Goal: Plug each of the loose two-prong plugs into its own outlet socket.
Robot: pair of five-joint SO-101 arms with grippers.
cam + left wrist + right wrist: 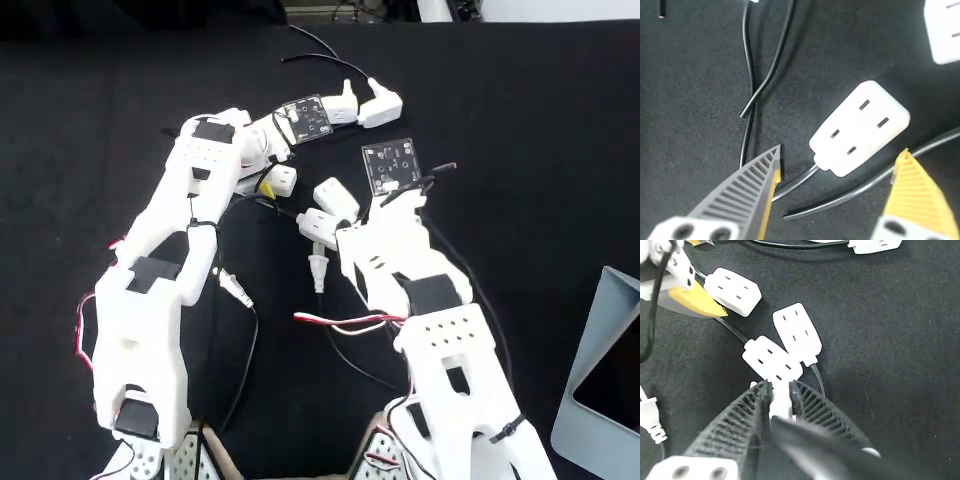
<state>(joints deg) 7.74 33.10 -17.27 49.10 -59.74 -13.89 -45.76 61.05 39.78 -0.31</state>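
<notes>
My right hand (779,386) is clamped on a white two-prong plug (780,407), nosed up against a white plastic socket block (772,365) on the black counter (890,340). My left hand (841,149) sits spread open at a second white socket block (860,125), so nothing pins mine. Misaligned prongs would probably just shove it away.

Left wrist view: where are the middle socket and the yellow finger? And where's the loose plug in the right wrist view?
Socket (860,127): left wrist view, middle of its slotted face.
Yellow finger (914,189): left wrist view, its ribbed side.
Loose plug (652,419): right wrist view, its white body.
</notes>
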